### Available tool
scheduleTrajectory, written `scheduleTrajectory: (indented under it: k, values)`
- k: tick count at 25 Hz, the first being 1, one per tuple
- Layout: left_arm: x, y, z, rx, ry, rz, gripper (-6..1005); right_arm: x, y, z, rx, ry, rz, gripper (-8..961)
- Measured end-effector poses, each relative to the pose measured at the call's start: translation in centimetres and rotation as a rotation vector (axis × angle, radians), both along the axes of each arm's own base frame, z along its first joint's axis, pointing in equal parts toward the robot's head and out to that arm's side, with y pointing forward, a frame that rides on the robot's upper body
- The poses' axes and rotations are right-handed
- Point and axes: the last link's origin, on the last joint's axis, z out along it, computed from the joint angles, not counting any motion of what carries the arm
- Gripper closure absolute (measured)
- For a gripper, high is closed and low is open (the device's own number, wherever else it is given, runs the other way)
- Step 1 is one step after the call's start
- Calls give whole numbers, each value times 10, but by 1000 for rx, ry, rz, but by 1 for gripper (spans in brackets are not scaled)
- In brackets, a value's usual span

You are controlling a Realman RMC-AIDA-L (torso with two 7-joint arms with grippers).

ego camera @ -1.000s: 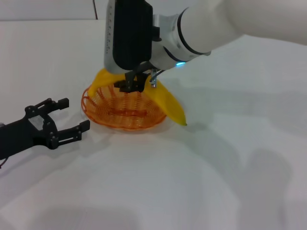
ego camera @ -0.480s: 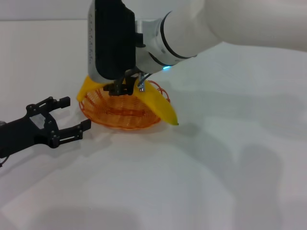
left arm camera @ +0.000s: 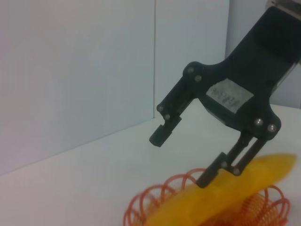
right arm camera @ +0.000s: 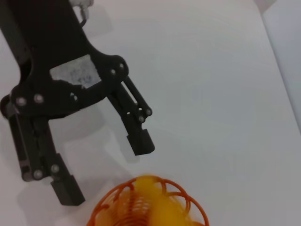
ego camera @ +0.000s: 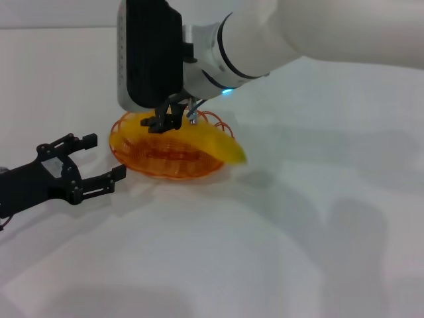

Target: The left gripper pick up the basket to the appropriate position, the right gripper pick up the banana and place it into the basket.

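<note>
The labelled black right gripper (ego camera: pixel 173 120), jaws spread, is hovering over the plastic-looking yellow banana (ego camera: pixel 199 140) lying across the orange wire basket (ego camera: pixel 136 156); the plain black left gripper (ego camera: pixel 93 162) is resting beside it, jaws apart.

surface: plain white table (ego camera: pixel 318 252) | backdrop: pale wall (left arm camera: pixel 70 70), possibly panelled | light: soft shadows

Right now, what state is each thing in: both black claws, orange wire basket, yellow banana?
Black left gripper: open, beside the orange wire basket, not touching.
Black labelled right gripper: open, over the yellow banana.
Basket: upright, holding the banana.
Banana: lying across it, one end overhanging the rim.
</note>
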Motion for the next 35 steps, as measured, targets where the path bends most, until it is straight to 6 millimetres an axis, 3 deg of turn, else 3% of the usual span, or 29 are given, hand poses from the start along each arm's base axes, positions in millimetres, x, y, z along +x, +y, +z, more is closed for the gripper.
scheduleTrajectory:
  k: [5, 10, 12, 23, 35]
  values:
    - [0, 0, 0, -2, 2, 0, 108, 1, -1, -1, -2, -4, 4, 296]
    - [-2, -2, -2, -5, -1, 9, 108, -3, -5, 0, -9, 19, 8, 72]
    - [-3, -3, -1, -4, -1, 13, 108, -4, -9, 5, -11, 45, 5, 71]
    - [-5, -5, 0, 2, -5, 19, 108, 26, -16, 76, -94, 237, -95, 72]
    - [-5, -5, 0, 4, -4, 14, 108, 76, -26, 129, -191, 423, -171, 73]
